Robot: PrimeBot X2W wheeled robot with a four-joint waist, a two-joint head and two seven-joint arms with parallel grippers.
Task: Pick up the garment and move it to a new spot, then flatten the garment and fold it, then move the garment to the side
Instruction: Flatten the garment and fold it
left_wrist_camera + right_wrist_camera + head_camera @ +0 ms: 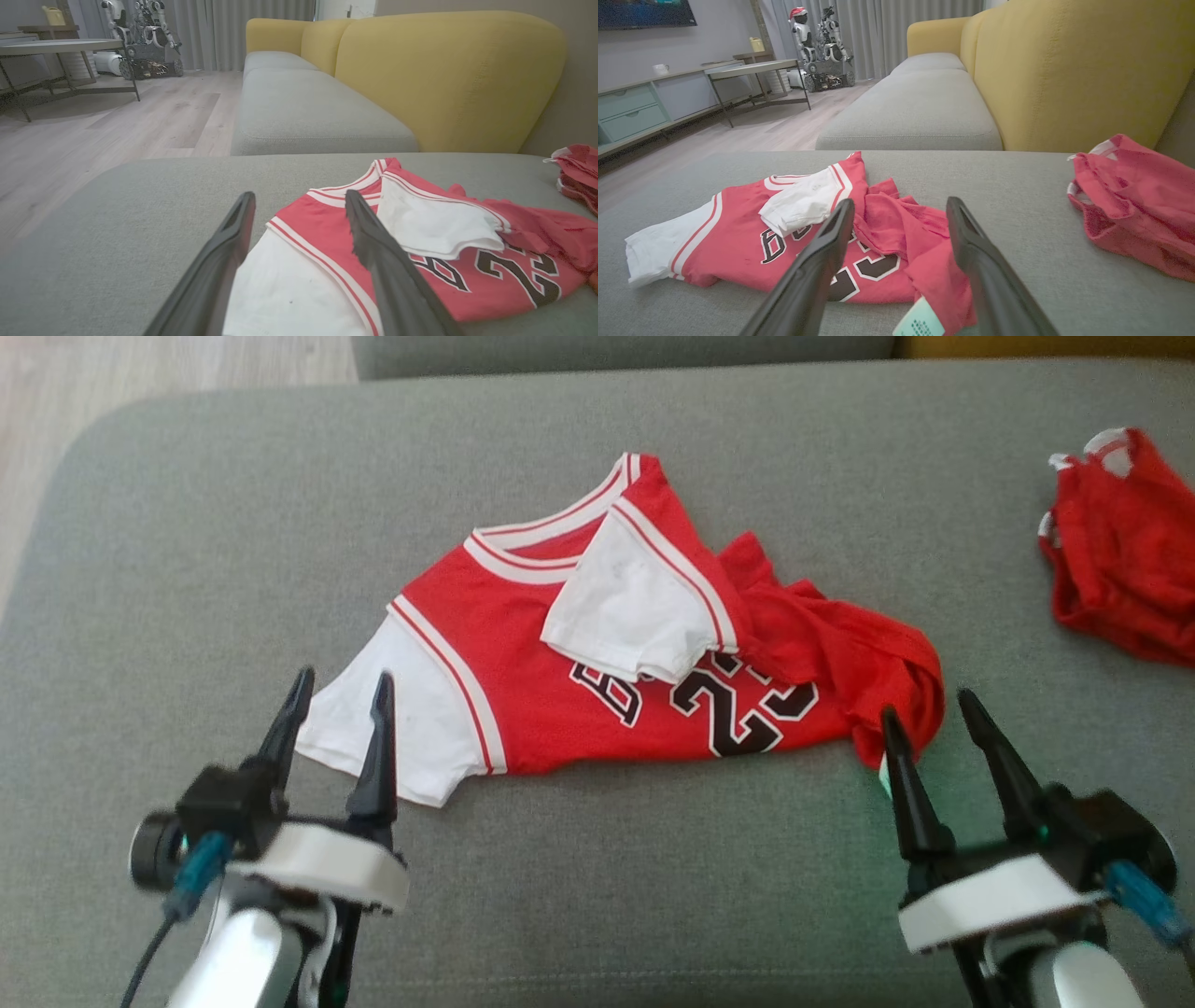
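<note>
Garment [560, 709]: lying midway across the grey cushion [653, 896], well apart from the smaller red piece [1120, 560] at the right edge, with the left claw [343, 677] spread and empty at the white sleeve and the right claw [927, 703] spread and empty at the bunched hem by the tag [920, 322]. Seems to be at the flattening step, relocation apparently done; calls next for pinching sleeve and hem and drawing them apart. Looks half-crumpled: other white sleeve flopped over the black "23", right half rumpled into folds, striped collar uppermost.
</note>
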